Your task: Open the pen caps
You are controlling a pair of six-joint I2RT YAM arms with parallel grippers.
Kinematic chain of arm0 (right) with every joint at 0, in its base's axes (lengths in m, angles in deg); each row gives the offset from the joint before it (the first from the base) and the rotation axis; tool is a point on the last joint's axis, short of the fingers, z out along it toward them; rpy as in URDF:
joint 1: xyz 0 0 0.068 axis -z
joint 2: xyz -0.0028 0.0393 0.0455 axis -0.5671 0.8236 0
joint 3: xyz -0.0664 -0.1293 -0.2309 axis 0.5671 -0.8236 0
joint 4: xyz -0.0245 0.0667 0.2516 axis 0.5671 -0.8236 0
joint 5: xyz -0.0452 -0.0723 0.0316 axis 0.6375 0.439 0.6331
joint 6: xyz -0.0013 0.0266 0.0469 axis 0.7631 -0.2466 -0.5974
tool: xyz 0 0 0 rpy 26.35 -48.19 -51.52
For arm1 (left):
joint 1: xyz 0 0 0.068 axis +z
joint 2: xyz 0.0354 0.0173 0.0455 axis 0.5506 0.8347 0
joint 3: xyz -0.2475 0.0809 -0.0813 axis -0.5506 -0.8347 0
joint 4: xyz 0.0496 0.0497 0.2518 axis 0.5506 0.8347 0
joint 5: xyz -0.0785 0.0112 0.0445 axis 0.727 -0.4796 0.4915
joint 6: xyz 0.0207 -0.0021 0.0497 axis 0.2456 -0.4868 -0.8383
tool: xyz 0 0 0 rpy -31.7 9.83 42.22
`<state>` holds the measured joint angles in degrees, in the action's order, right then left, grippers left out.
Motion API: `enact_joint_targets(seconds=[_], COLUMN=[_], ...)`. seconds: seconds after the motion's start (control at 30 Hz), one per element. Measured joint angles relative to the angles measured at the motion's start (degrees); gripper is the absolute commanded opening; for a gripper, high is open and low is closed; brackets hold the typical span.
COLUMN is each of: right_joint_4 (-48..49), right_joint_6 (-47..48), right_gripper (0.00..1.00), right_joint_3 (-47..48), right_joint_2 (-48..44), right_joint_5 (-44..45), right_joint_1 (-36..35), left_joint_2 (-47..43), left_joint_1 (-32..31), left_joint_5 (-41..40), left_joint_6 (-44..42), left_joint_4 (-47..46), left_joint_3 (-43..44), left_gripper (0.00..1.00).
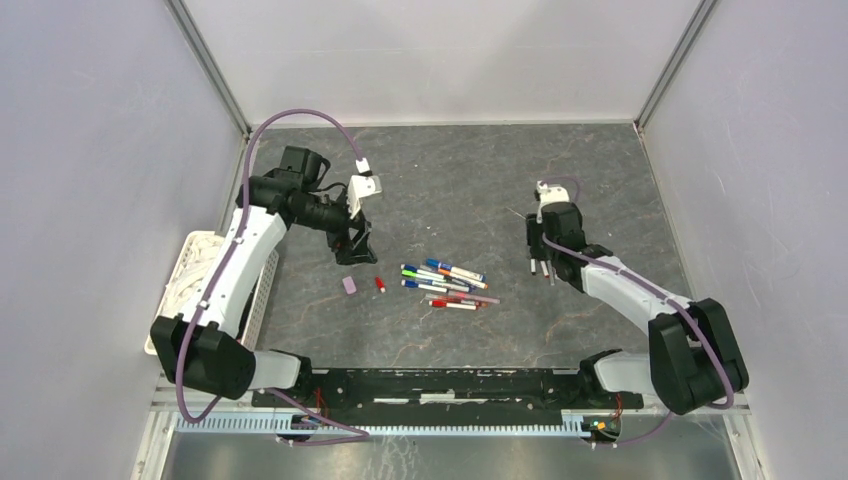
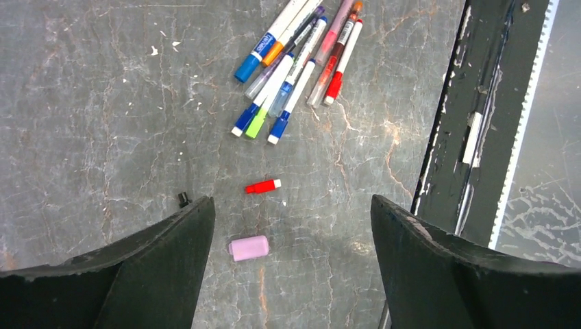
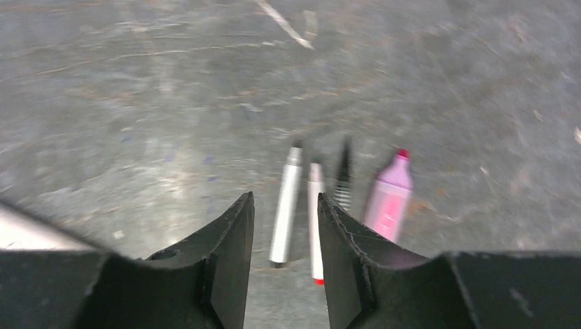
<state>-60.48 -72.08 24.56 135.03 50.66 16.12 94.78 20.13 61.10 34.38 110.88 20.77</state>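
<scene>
A pile of capped pens (image 1: 445, 285) (image 2: 301, 62) lies mid-table. Left of it lie a lilac pen cap (image 1: 348, 285) (image 2: 249, 247) and a red one (image 1: 380, 284) (image 2: 263, 186); a tiny black cap (image 2: 183, 199) sits by the left finger. My left gripper (image 1: 357, 245) (image 2: 291, 202) hovers over these caps, open wide and empty. My right gripper (image 1: 540, 255) (image 3: 285, 199) is open and holds nothing, just above a row of uncapped pens (image 1: 545, 268): a grey one (image 3: 286, 205), a white one with a red end (image 3: 315, 219), a dark striped one (image 3: 342, 178) and a pink one (image 3: 388, 195).
A white basket (image 1: 190, 280) stands at the table's left edge beside the left arm. A black rail (image 1: 430, 385) (image 2: 473, 130) runs along the near edge. Grey walls close in the left, back and right sides.
</scene>
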Motion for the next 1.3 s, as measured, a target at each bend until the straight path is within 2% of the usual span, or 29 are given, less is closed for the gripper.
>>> enact_joint_targets(seconds=[0.13,0.43,0.67,1.0,1.13,1.3], right_joint_4=[-0.2,-2.1,-5.1,-5.6,-4.8,-4.8], right_joint_6=[2.5,12.1,15.4,16.5,16.5,16.3], right_gripper=[0.5,0.48,0.43,0.39,0.4,0.47], right_joint_3=[3.2,19.7,22.2,22.2,22.2,22.2], right_joint_2=[1.4,18.7,26.0,28.5,28.7,28.5], right_joint_5=[-4.1,-17.2,-21.7,-22.1,-21.9,-21.9], right_joint_1=[-5.3,-16.4,-17.5,-17.5,-17.5,-17.5], left_joint_2=[-0.3,-1.1,-1.9,-2.1,-2.1,-2.1], left_joint_1=[0.6,1.3,1.6,1.6,1.6,1.6], left_joint_5=[-0.5,-1.7,-1.7,-1.7,-1.7,-1.7], left_joint_6=[1.8,3.5,3.5,3.4,3.4,3.3], left_joint_4=[0.1,0.3,2.6,3.2,3.2,3.5], left_joint_3=[1.3,1.7,1.7,1.6,1.5,1.5], left_gripper=[0.91,0.92,0.92,0.92,0.92,0.92])
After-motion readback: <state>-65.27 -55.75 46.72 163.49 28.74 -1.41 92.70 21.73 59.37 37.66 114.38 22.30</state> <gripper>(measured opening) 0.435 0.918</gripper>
